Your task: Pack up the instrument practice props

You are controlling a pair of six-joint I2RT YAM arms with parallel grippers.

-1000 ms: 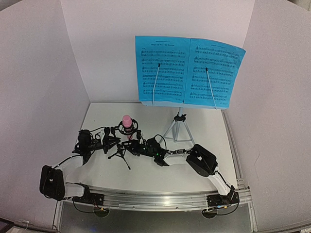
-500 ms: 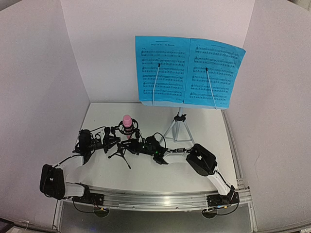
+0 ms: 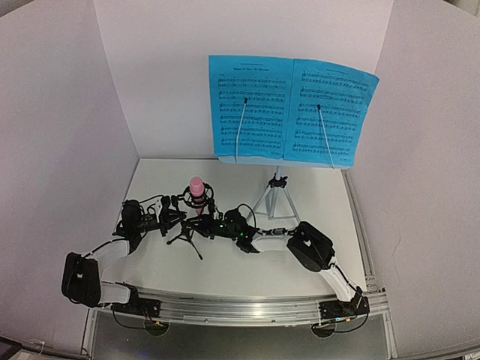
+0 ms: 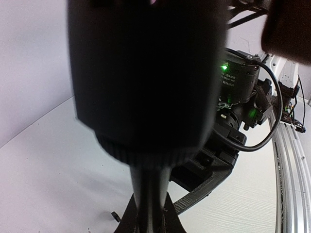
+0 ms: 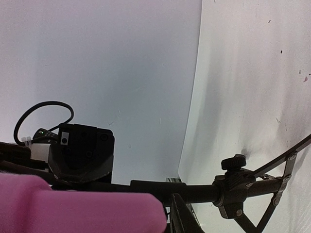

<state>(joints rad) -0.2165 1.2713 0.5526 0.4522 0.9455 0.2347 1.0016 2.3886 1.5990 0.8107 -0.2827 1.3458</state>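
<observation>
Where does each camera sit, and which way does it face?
Top external: above and behind the bases, looking down on the white table; left arm and right arm show.
Left wrist: tight against the small black tripod mic stand, facing the right arm.
Right wrist: looks over the pink stick microphone toward the left arm.
Shared: all see the stand.

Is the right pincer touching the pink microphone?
Cannot tell. In the right wrist view the pink microphone fills the lower left corner, and dark fingertips show at the bottom edge by its end; the top view loses the right pincer among black parts.
</observation>
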